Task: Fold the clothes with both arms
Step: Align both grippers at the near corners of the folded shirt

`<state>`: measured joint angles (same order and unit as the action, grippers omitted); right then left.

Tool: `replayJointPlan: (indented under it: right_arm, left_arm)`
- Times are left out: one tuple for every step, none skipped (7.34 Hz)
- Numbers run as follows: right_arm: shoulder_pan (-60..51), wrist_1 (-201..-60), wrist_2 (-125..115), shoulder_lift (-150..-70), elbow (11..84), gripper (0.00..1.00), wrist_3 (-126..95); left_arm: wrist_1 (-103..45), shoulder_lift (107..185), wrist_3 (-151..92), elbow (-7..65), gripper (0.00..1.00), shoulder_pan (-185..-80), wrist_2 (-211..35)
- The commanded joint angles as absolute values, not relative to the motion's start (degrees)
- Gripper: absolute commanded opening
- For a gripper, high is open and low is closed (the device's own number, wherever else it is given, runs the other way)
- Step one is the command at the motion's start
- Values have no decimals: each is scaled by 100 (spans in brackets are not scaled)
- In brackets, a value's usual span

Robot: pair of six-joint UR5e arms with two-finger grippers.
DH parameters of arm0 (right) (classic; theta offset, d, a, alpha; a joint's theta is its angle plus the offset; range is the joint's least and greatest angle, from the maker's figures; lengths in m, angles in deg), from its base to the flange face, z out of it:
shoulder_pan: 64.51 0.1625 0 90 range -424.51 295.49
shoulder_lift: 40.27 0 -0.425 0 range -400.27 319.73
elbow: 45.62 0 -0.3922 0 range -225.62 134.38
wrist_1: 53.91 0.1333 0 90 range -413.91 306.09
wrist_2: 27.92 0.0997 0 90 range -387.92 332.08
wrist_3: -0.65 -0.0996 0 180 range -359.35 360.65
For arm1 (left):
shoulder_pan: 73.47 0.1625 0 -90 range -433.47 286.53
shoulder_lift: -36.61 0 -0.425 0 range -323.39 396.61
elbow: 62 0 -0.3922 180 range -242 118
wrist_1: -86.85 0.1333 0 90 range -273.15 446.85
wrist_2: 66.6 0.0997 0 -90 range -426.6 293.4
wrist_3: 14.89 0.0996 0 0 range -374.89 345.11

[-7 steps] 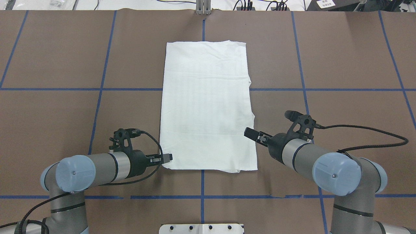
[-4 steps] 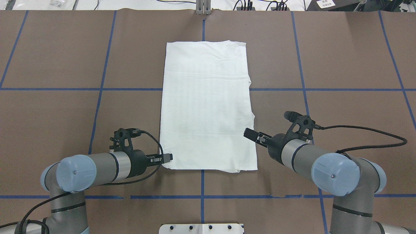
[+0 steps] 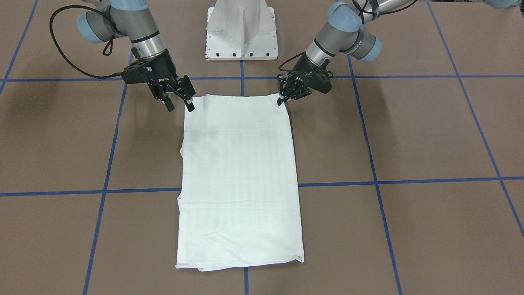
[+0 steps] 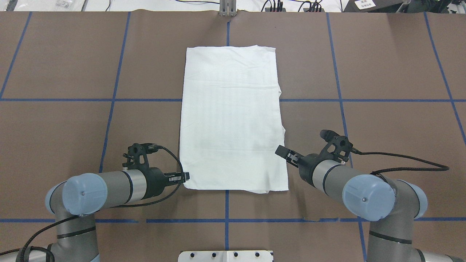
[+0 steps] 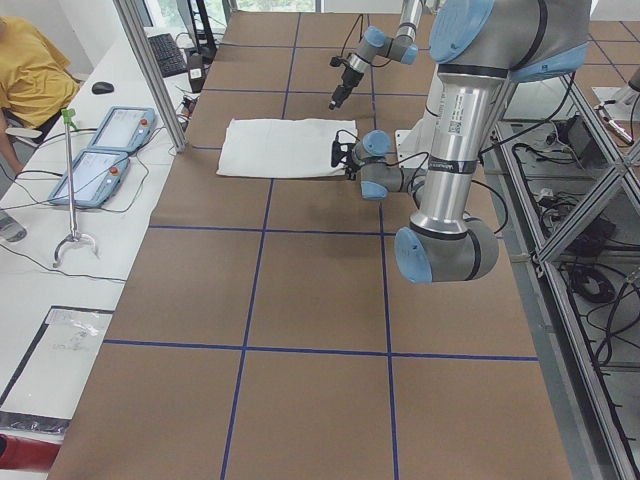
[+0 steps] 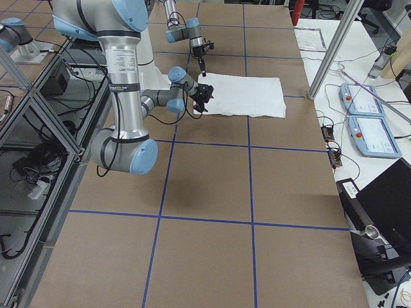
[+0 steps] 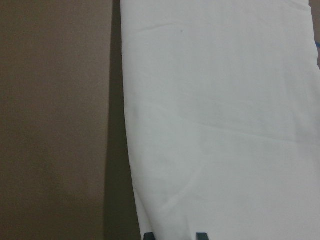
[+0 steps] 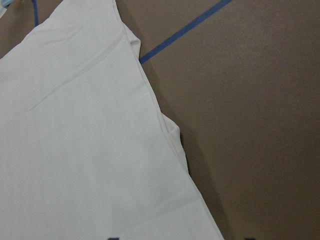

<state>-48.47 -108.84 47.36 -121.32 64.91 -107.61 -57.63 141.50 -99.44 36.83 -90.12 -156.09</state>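
Hem-grasp step: left gripper (image 4: 184, 177) sat nearly closed at the T-shirt's (image 4: 231, 120) seven-o'clock corner, I couldn't tell if clamped; right gripper (image 3: 180, 107) gaped near five, needing descent

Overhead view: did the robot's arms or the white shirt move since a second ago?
Only a little. The right gripper and its arm slid slightly back toward the robot, jaws open. The left gripper stayed put, closing its jaws at the shirt's near corner. The shirt stayed spread flat; nothing was lifted.
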Motion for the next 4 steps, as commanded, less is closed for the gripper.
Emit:
replayJointPlan:
  right_arm:
    - [-4966, -11581, 4740, -11791, 6469, 78, -11814]
    - [-5062, -12161, 4740, -11370, 6364, 74, -12149]
    - [-5167, -12332, 4731, -11140, 6215, 73, -12352]
    - [-5247, -12351, 4740, -11094, 6179, 70, -12720]
  left_arm:
    - [-5773, 14155, -9944, 3687, 0, -9017, -15608]
    - [-5773, 14155, -9944, 3687, 0, -9017, -15616]
    - [-5781, 14147, -9944, 3687, 0, -9017, -15617]
    - [-5790, 14146, -9944, 3687, 0, -9017, -15617]
